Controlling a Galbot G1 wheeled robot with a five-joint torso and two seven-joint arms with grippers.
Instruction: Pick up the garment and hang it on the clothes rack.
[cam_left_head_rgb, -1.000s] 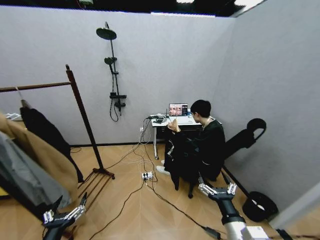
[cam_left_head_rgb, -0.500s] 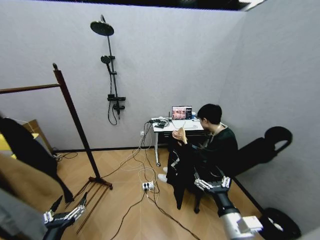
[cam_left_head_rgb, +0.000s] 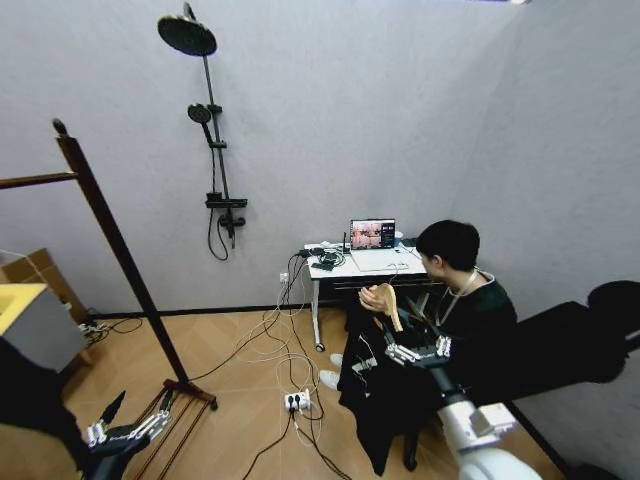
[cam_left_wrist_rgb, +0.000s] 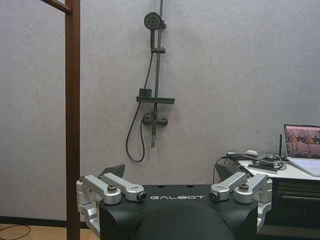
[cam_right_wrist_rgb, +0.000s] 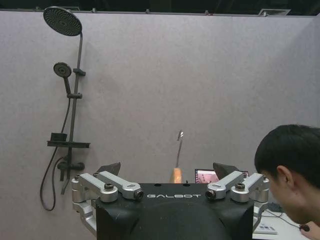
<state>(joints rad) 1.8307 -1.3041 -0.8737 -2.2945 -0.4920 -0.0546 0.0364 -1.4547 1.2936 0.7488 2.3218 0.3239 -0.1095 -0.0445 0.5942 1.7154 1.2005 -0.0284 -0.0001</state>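
Observation:
The garment (cam_left_head_rgb: 372, 405) is black and droops from a light wooden hanger (cam_left_head_rgb: 384, 305) that a seated person holds up by hand in front of the desk. My right gripper (cam_left_head_rgb: 413, 342) is open just right of and below that hanger, not touching it. In the right wrist view the open right gripper (cam_right_wrist_rgb: 166, 169) has the hanger's metal hook (cam_right_wrist_rgb: 179, 146) rising between its fingers, farther off. The clothes rack (cam_left_head_rgb: 112, 245) stands at left, a dark red-brown post with a knob top and one rail. My left gripper (cam_left_head_rgb: 140, 404) waits open near its base, and the left gripper (cam_left_wrist_rgb: 172, 172) faces the back wall.
A shower fixture (cam_left_head_rgb: 205, 130) hangs on the back wall. A small desk (cam_left_head_rgb: 335, 268) carries a laptop (cam_left_head_rgb: 372, 235) and cables. Wires and a power strip (cam_left_head_rgb: 296, 401) lie on the wood floor. A cardboard box (cam_left_head_rgb: 40, 275) and dark hanging clothes (cam_left_head_rgb: 28, 400) sit at left.
The whole view has moved forward, so the rack and hung coats slid toward the left edge. The person and garment now sit closer, and my right gripper is up beside the hanger.

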